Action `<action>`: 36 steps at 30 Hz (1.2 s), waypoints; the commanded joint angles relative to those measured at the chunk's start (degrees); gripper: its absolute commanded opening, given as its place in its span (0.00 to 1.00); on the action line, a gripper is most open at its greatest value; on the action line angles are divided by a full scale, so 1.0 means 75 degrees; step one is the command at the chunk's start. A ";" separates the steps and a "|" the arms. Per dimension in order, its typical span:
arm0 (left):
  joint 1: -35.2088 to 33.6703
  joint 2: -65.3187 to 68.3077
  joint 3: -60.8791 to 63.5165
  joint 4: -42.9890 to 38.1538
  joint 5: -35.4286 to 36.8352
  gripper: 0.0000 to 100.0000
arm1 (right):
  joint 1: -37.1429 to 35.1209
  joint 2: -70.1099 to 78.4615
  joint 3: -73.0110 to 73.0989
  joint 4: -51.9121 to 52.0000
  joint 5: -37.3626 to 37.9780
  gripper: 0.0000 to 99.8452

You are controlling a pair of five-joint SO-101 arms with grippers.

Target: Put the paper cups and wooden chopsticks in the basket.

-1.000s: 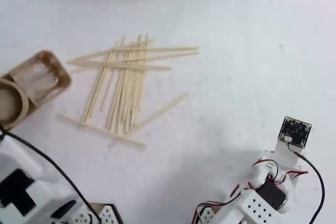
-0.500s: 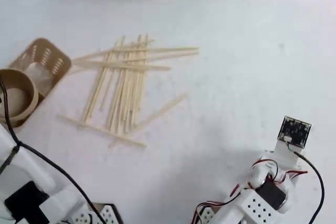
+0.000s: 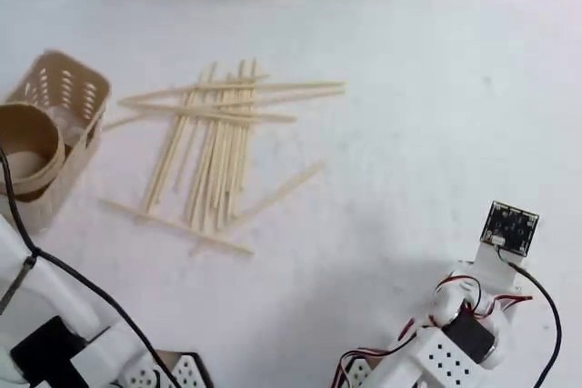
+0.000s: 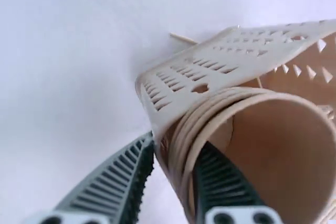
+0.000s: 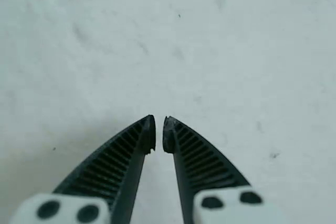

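A stack of paper cups sits against the near end of the tan slotted basket at the table's far left. The basket's open mouth faces up. In the left wrist view my left gripper is shut on the paper cups' rims together with the basket wall, one finger outside the basket and one inside the cup. Several wooden chopsticks lie in a loose pile at centre left. My right gripper is shut over bare table, holding nothing.
The right arm stays at the near right edge, its camera board pointing away. The left arm and its black cable occupy the near left corner. The white table stretches away to the right of the chopsticks.
The cups have moved farther from the near edge with my left gripper. The basket has turned from lying on its side to standing mouth-up. The right arm has not moved.
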 commanded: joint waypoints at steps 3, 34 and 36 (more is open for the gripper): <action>-0.0264 0.0193 -0.0504 -0.1067 0.0059 0.12 | 0.0029 -0.0029 0.0047 -0.0100 -0.0059 0.04; -0.0803 0.1565 -0.6189 0.0563 0.0000 0.27 | 0.0029 -0.0029 0.0047 -0.0100 -0.0059 0.05; -0.0568 0.1600 -0.6494 0.0750 -0.0457 0.26 | 0.0029 -0.0029 0.0047 -0.0100 -0.0059 0.05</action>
